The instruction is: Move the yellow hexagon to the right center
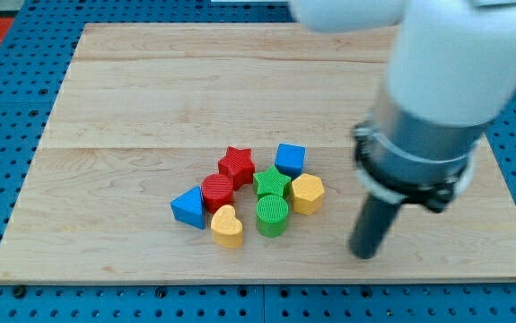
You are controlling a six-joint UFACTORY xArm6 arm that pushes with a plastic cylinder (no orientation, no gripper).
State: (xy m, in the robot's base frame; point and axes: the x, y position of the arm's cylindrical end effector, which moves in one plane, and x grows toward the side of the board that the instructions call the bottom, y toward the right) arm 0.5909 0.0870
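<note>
The yellow hexagon (pixel 308 194) lies on the wooden board (pixel 150 90) at the right side of a cluster of blocks, touching the green star (pixel 272 182) and the green cylinder (pixel 273 215). My tip (pixel 362 254) rests on the board to the right of the hexagon and a little lower, apart from it. The blue cube (pixel 290 160) sits just above the hexagon.
The cluster also holds a red star (pixel 236 165), a red cylinder (pixel 217 192), a blue triangle (pixel 188 207) and a yellow heart (pixel 227 227). The arm's white and grey body (pixel 437 99) covers the board's upper right. A blue pegboard (pixel 6 135) surrounds the board.
</note>
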